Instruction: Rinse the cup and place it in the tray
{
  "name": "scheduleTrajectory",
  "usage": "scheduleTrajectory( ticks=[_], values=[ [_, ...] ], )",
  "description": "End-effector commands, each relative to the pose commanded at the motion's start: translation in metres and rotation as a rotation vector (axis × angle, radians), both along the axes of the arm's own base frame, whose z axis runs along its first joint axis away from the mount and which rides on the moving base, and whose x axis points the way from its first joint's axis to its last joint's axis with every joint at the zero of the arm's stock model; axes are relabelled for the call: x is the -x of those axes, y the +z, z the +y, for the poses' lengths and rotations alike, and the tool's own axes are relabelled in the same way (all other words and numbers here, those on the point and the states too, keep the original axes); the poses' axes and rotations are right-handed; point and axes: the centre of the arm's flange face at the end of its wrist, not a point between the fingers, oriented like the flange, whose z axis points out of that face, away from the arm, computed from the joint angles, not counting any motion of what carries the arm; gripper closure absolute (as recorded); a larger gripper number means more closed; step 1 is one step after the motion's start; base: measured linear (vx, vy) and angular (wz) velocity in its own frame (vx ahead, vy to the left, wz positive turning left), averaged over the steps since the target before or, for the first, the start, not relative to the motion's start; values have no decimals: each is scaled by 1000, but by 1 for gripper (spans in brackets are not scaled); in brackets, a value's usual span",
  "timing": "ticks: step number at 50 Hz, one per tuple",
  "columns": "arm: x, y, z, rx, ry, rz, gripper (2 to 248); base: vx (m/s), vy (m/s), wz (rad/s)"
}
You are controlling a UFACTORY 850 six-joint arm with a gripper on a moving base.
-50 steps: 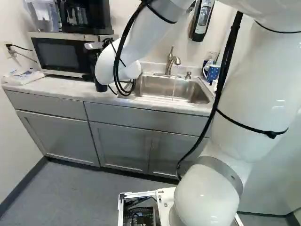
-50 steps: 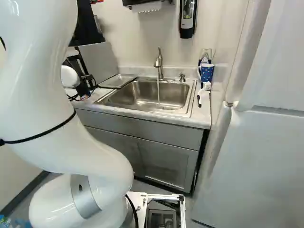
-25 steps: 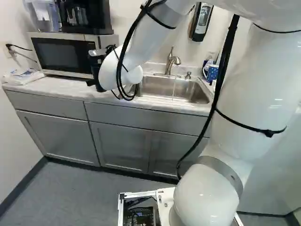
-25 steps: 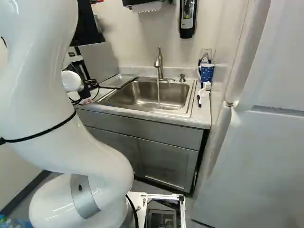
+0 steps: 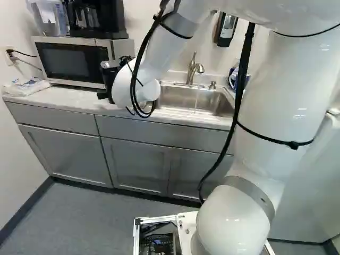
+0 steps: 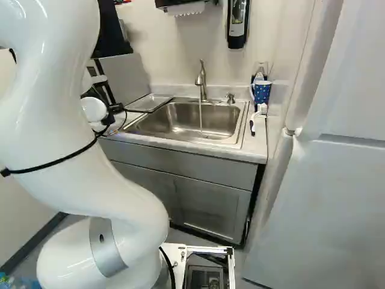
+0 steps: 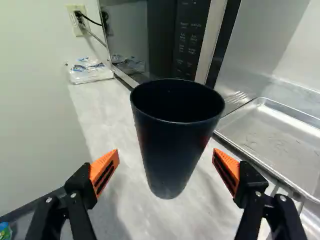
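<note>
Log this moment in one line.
gripper open | dark cup upright on counter, ungripped | metal tray nearby | faucet running

Both base views looked ahead and down from behind the arm [image 5: 281, 106], sharing the sink [image 6: 180, 123]; the wrist view faced the microwave [image 7: 127, 30], close over the surface [image 7: 100, 102].

small button labels [image 7: 183, 37] on microwave panel [image 7: 186, 67], no readable text
</note>
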Motion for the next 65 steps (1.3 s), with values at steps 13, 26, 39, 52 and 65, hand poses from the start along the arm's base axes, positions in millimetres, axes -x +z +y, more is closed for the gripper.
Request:
scheduleTrajectory(
  ticks=[13,26,39,52,65],
  values=[
    [-2,-2,2,-34,4,-41,3,0,0,0],
    [-3,1,3,-57,6,-69,3,0,0,0],
    [-3,1,3,-57,6,-69,46,0,0,0],
    [-3,1,3,-57,6,-69,119,0,0,0],
    [0,9,-7,-64,-8,-82,126,0,0,0]
  ],
)
